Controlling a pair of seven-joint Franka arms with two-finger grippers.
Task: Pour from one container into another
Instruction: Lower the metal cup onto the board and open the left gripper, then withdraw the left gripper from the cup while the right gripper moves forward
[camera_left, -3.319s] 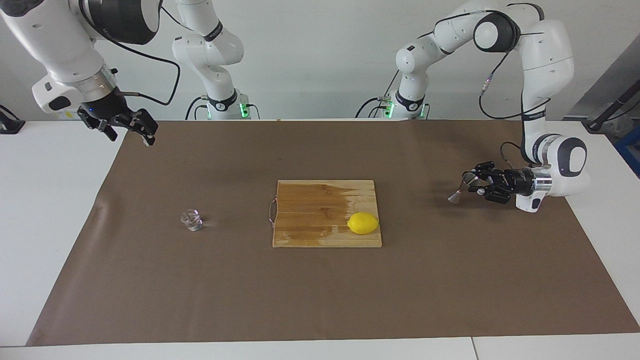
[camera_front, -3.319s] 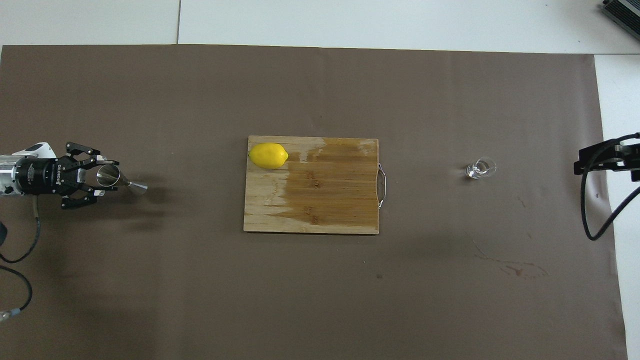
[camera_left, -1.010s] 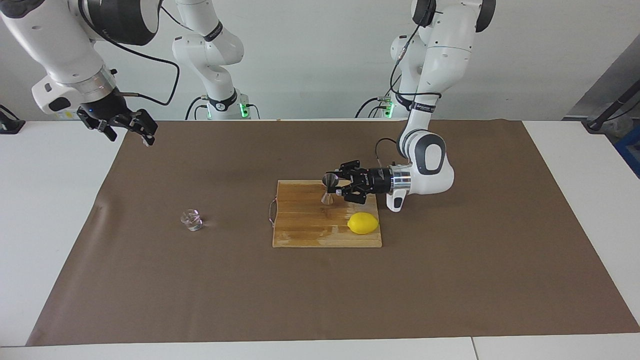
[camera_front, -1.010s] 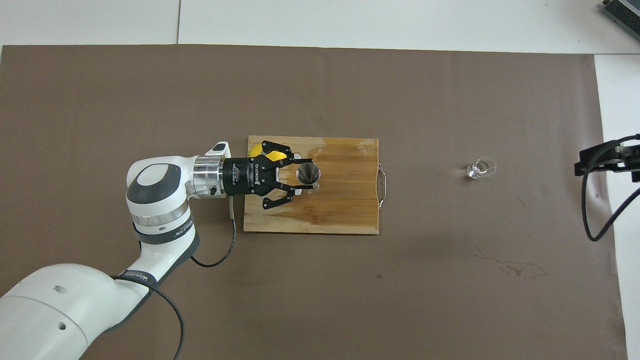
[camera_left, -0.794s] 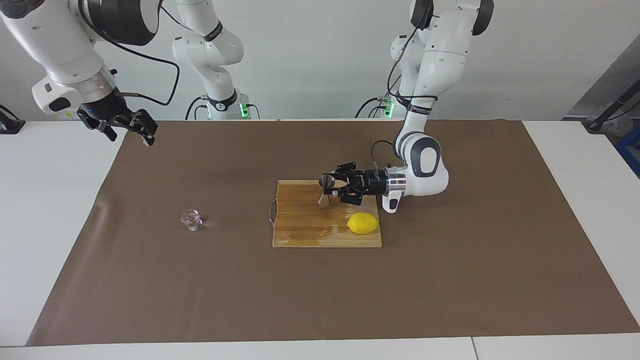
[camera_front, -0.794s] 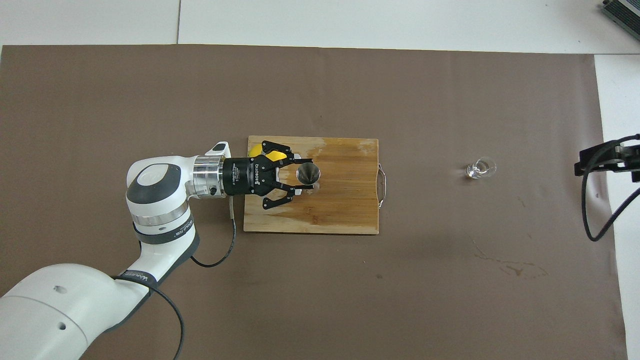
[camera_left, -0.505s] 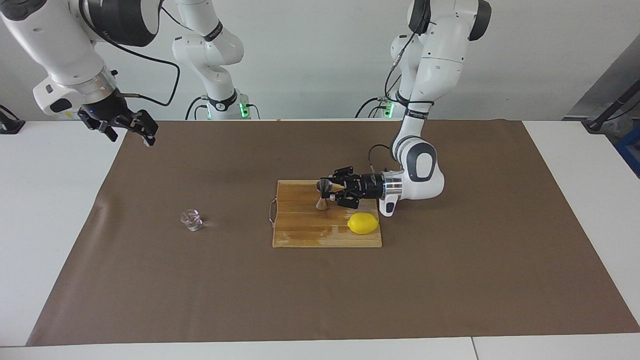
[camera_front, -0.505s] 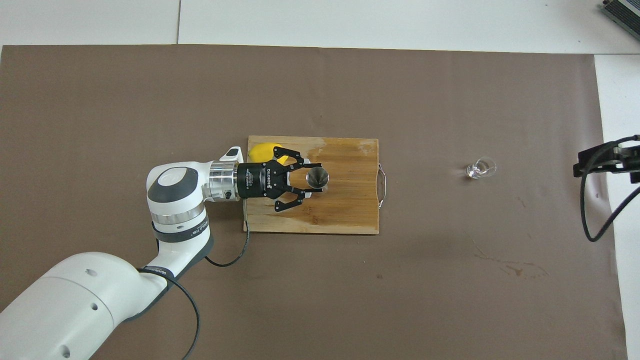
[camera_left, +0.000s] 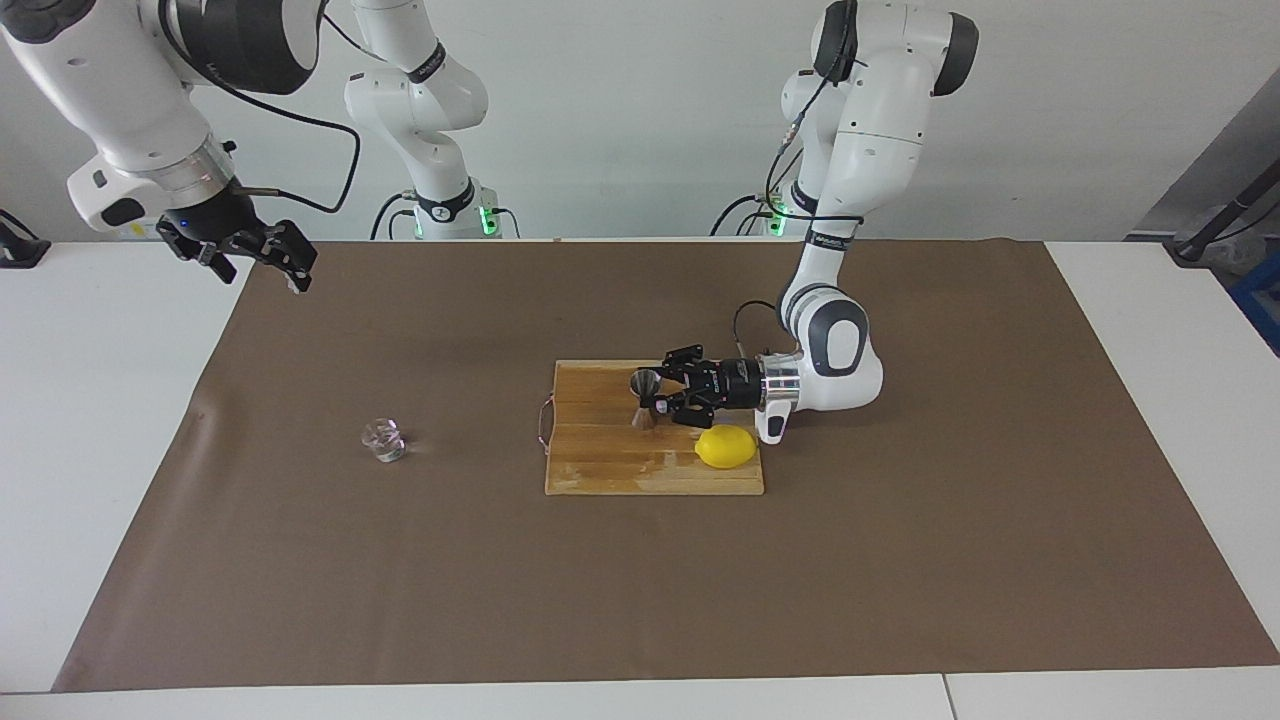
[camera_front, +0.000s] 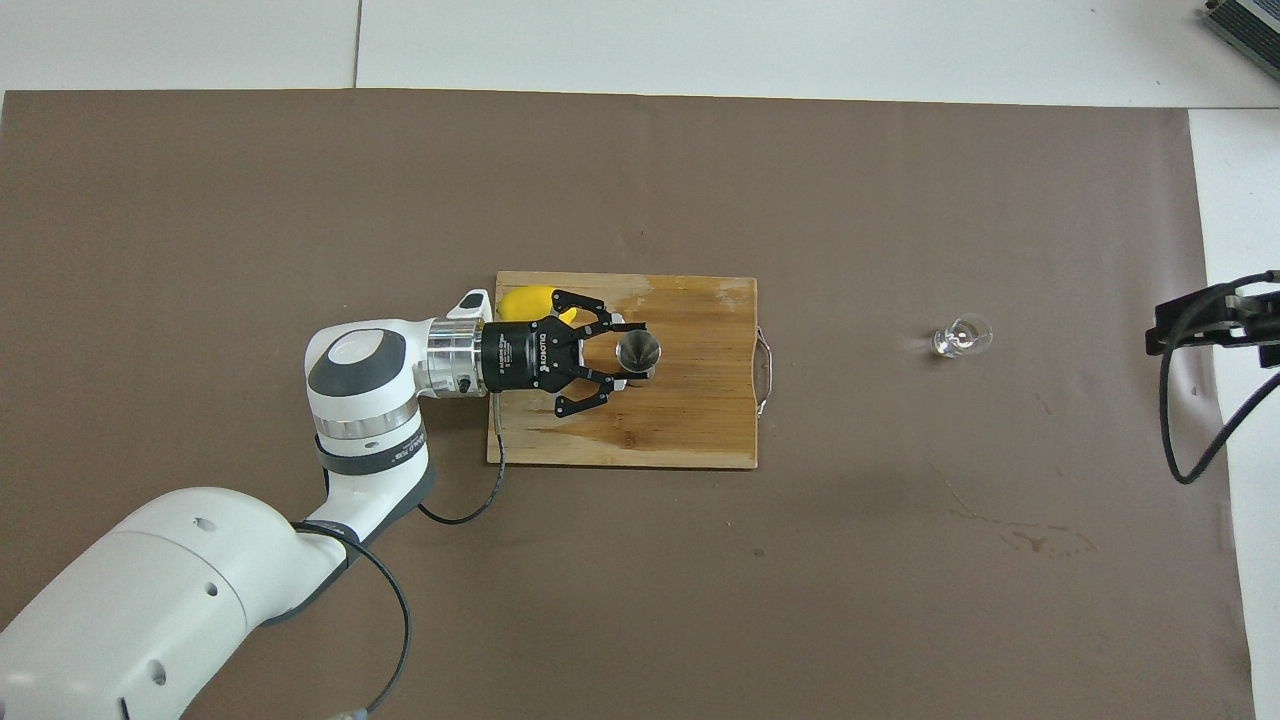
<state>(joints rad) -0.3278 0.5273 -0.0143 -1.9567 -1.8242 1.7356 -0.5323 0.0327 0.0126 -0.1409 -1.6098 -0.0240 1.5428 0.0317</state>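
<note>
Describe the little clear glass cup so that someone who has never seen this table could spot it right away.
Start at the wooden cutting board in the middle of the brown mat, then look toward the right arm's end of the table. The small faceted clear glass cup stands alone there on the mat. Unlike the steel hourglass jigger over the board, it is transparent and squat.

The left gripper (camera_front: 630, 353) clasps the jigger (camera_front: 637, 352) over the cutting board (camera_front: 690, 420).

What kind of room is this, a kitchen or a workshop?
Most likely a robotics lab set up like a bar counter: two white arms at a paper-covered table, with a cutting board, a lemon and a steel jigger.
</note>
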